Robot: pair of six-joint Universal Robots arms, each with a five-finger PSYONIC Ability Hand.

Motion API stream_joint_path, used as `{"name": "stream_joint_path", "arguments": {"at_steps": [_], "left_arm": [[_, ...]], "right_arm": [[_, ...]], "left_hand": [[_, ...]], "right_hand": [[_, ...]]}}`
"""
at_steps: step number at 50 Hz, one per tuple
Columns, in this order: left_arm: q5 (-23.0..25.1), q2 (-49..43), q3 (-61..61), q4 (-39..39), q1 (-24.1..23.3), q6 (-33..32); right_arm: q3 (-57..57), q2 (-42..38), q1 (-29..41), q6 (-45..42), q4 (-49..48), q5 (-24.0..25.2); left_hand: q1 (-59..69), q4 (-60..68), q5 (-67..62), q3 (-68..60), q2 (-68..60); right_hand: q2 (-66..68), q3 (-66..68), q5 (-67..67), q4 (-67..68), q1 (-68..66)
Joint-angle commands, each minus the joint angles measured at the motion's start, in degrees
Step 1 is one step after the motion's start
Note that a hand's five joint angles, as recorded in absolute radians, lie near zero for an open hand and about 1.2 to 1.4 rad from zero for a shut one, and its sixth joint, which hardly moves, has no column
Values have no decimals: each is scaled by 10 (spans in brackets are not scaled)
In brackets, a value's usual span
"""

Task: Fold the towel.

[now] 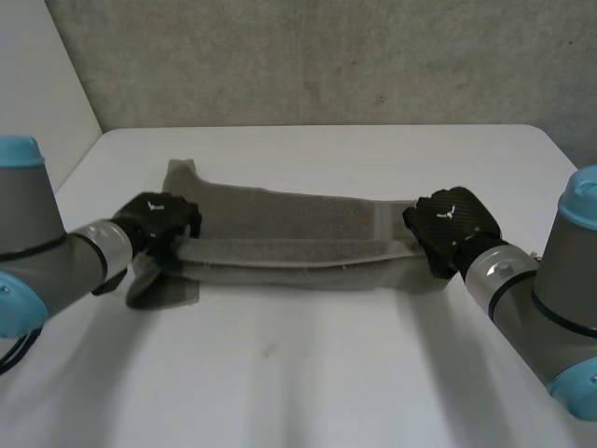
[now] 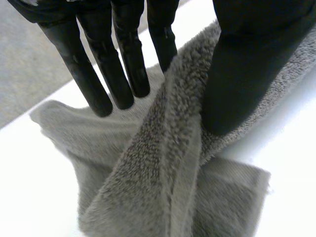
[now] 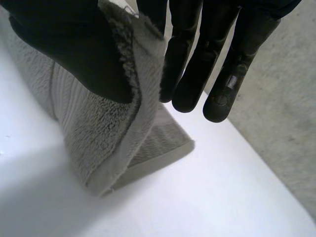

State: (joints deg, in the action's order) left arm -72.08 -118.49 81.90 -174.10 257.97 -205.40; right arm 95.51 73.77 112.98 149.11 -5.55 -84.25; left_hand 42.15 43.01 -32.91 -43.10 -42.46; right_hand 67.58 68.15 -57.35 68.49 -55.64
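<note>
Across the middle of the white table (image 1: 308, 373) the grey towel (image 1: 298, 233) is strung between the left hand (image 1: 160, 224) and right hand (image 1: 452, 229), each pinching an end between thumb and straight fingers, so best carry both ends over together, level and taut.

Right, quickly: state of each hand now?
Left hand: shut on the towel, pinched between thumb and fingers.
Right hand: shut on the towel's other end likewise.

- The grey terry-cloth towel (image 1: 298, 224) is one even grey, with a flatter ribbed band near its short ends.
- The smooth white table (image 1: 308, 373) is plain white.
- The black left hand (image 1: 160, 219) and the black right hand (image 1: 452, 224) are black with a small white logo on the back.
- The rough grey wall (image 1: 326, 56) is finely speckled.
</note>
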Motion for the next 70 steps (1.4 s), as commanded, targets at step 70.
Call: {"name": "stream_joint_path", "arguments": {"at_steps": [70], "left_arm": [[-178,35,249,-266,10,91]], "right_arm": [[42,-57,-49,112,-87,0]], "left_hand": [[-45,-54,53,55,48]], "right_hand": [[124,119,-126,115,-244]]}}
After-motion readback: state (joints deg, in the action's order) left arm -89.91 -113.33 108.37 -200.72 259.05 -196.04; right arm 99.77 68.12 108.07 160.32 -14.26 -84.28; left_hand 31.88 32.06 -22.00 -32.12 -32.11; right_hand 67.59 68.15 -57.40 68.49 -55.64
